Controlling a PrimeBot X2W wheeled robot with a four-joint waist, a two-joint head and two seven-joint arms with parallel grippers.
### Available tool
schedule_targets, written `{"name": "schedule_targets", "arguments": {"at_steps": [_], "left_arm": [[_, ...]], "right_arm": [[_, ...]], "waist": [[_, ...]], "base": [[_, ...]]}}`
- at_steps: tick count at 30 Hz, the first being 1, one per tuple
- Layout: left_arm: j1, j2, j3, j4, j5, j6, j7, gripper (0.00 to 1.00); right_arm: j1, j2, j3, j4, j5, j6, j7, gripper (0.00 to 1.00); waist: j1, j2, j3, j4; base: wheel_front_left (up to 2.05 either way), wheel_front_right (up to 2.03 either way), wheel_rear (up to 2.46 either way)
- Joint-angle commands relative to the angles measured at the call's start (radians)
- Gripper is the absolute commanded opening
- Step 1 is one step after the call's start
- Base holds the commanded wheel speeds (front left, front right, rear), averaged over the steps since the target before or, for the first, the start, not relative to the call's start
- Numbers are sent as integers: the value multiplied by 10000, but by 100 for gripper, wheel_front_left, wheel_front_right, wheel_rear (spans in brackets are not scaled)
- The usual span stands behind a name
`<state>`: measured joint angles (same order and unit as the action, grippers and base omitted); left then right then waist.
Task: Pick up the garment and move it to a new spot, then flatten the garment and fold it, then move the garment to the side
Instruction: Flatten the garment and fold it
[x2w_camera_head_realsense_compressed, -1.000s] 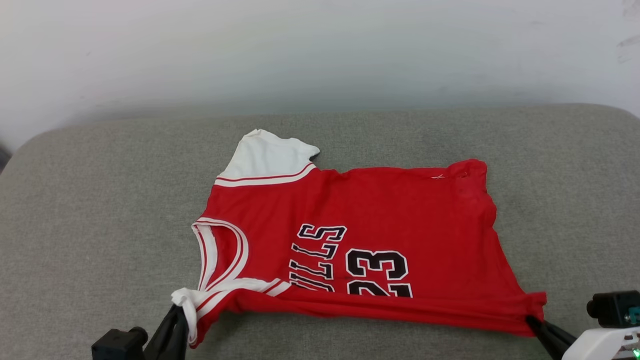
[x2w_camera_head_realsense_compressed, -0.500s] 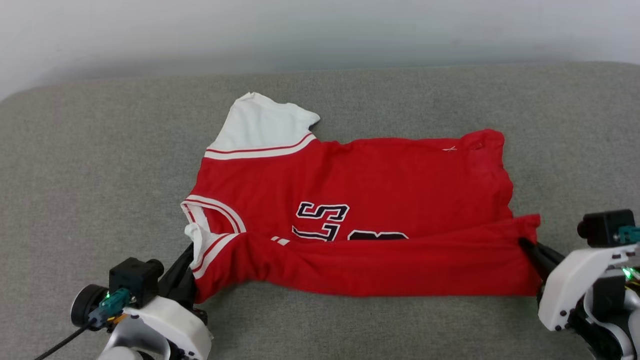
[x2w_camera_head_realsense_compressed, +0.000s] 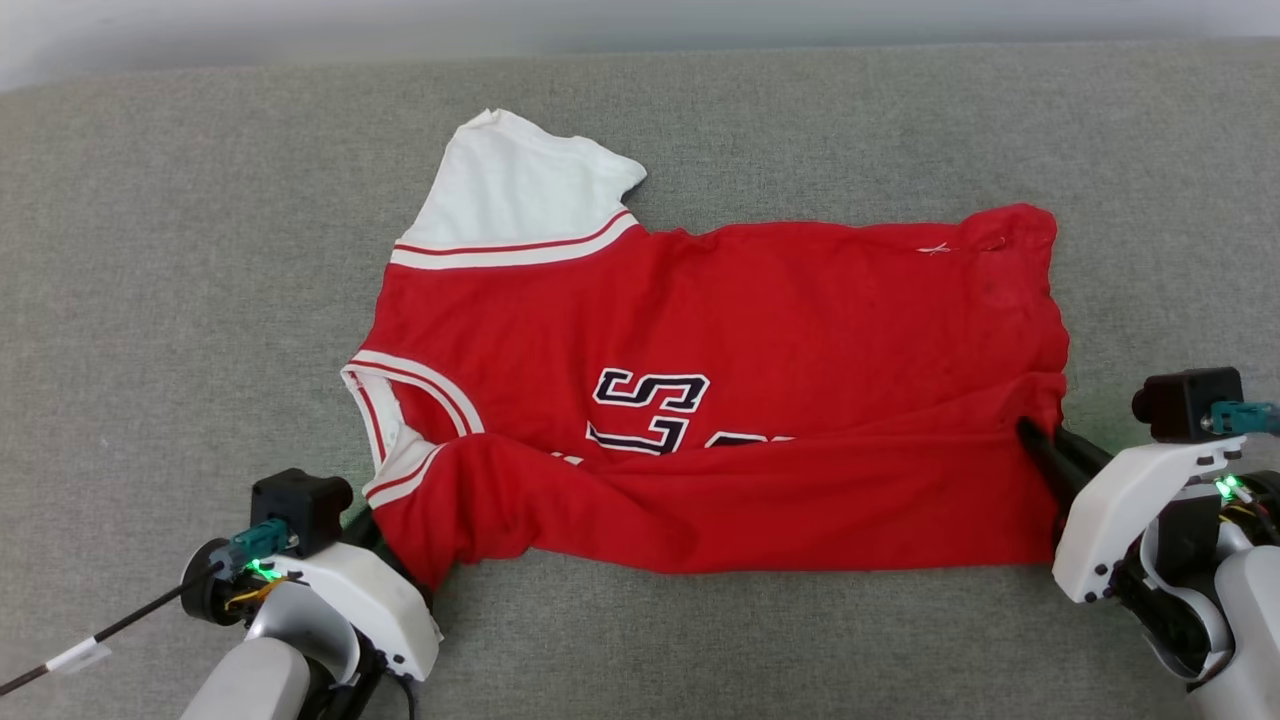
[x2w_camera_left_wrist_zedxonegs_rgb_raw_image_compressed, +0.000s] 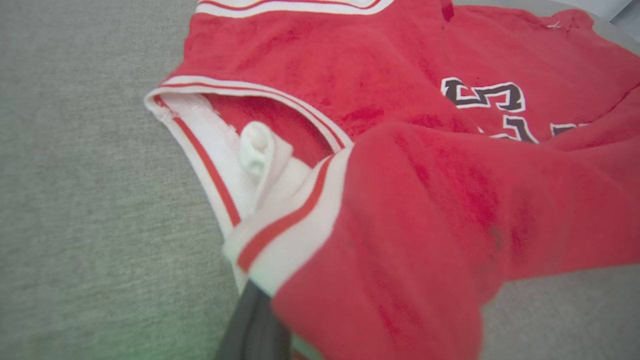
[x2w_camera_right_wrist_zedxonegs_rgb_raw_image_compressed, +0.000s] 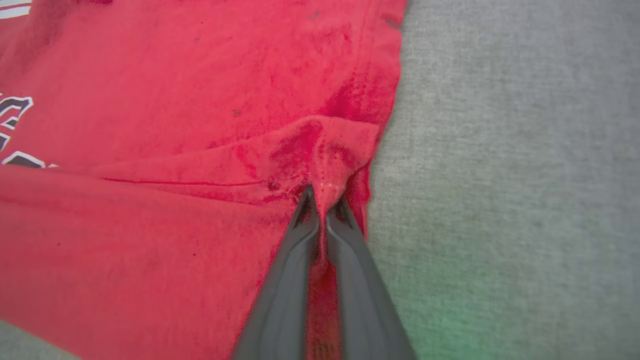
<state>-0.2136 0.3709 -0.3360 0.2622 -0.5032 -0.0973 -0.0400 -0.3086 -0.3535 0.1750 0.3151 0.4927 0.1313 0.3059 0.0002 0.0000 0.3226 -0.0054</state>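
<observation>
1. The garment (x2w_camera_head_realsense_compressed: 760, 300), a bright red soft jersey-style shirt with white panels, red-and-white striped trim and black-and-white block lettering, lies spread across the middle of a grey woven upholstered surface (x2w_camera_head_realsense_compressed: 180, 250). Its collar end is to the left and its hem end to the right.
2. The head view gives the whole layout. A white sleeve (x2w_camera_head_realsense_compressed: 515, 185) points to the far side and the striped neck opening (x2w_camera_head_realsense_compressed: 400, 400) faces left. The near edge is doubled over toward the far side as a long red fold (x2w_camera_head_realsense_compressed: 760, 510) that covers the lower part of the lettering (x2w_camera_head_realsense_compressed: 650, 395).
3. The right tool (x2w_camera_head_realsense_compressed: 1025, 432) meets the fold's right end at the hem corner. The left tool (x2w_camera_head_realsense_compressed: 365, 520) runs under the fold's left end, beside the neck opening.
4. The right wrist view adds the grip itself: the right tool (x2w_camera_right_wrist_zedxonegs_rgb_raw_image_compressed: 322, 196) has its two dark fingers pressed almost together, pinching a raised ridge of the garment (x2w_camera_right_wrist_zedxonegs_rgb_raw_image_compressed: 150, 100).
5. In the left wrist view the garment (x2w_camera_left_wrist_zedxonegs_rgb_raw_image_compressed: 400, 65) drapes over the left tool (x2w_camera_left_wrist_zedxonegs_rgb_raw_image_compressed: 255, 325), whose dark finger goes in beneath the striped trim (x2w_camera_left_wrist_zedxonegs_rgb_raw_image_compressed: 280, 230). Whether that tool is spread or pinching cannot be told. A small rolled white bit of fabric (x2w_camera_left_wrist_zedxonegs_rgb_raw_image_compressed: 257, 145) sits inside the neck opening.
</observation>
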Motion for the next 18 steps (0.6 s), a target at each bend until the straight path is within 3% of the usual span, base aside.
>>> {"name": "schedule_targets", "arguments": {"at_steps": [1,11,14,18], "left_arm": [[-108,-23,30,191,-121,-55,14,100],[-1,187,423,362,-692,156,300,100],[120,311,590,99,-847,410,630,100],[379,451,1009,-594,-987,1127,1000,100]], "right_arm": [[20,-60,132,192,40,-11,-105,100],[873,150,-727,-260,-52,-9,-2352,100],[1180,269,-1091,-741,-281,-9,-2772,100],[1670,522,-1598,-1535,-780,-9,-3156,100]], "waist": [[-2,0,-4,2],[-2,0,-762,61],[-2,0,-1075,-15],[-2,0,-1432,-68]], "base": [[0,0,0],[0,0,0],[0,0,0],[0,0,0]]}}
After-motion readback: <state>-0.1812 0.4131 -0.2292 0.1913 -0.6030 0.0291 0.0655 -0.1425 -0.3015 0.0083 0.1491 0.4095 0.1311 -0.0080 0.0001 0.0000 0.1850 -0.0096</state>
